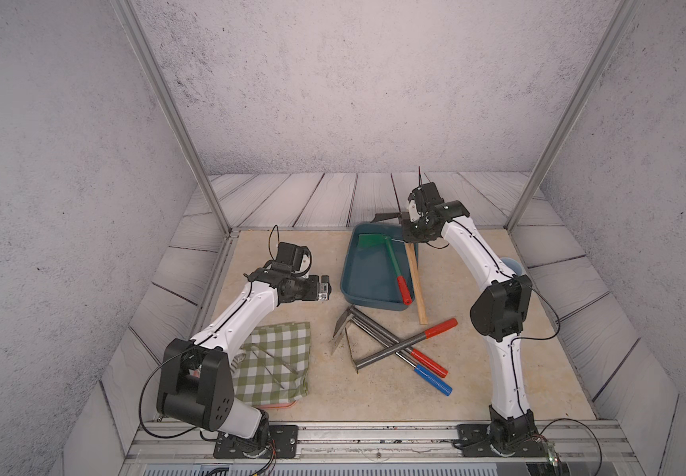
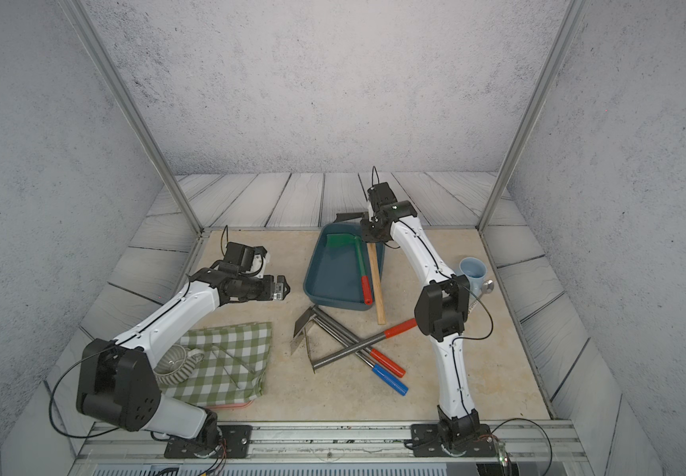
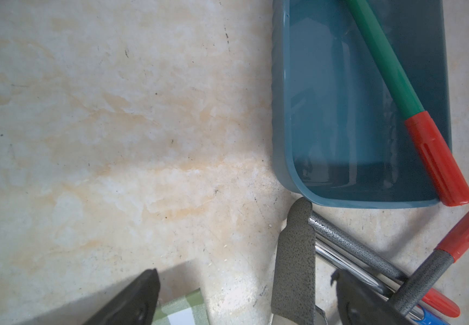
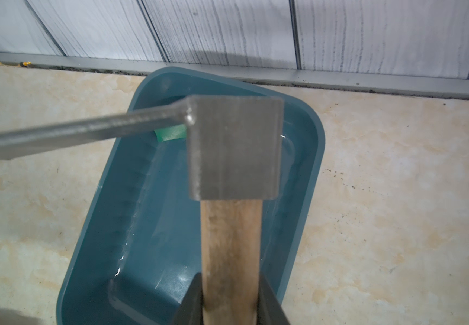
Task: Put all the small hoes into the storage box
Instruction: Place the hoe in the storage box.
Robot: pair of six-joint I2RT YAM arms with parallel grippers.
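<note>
Small hoe [image 1: 415,280], wooden handle, gripped just below its grey metal head by right claw [image 4: 229,298], pinched tight on the wood. Head held above far end of storage box [image 1: 345,280], not yet inside; handle slanting out past box's near right corner. Cannot tell whether handle end touches desk [image 1: 292,255].

Left to right otherwise:
- Green checked cloth [image 1: 279,354] beneath left arm.
- Left claw [image 3: 244,284] spread wide, holding nothing, over bare desk beside box.
- Green hoe [image 1: 393,259] lying in box, red grip over near rim.
- Grey hoes [image 1: 390,340] crossed on desk.
- Light blue mug [image 2: 473,270] far right.
</note>
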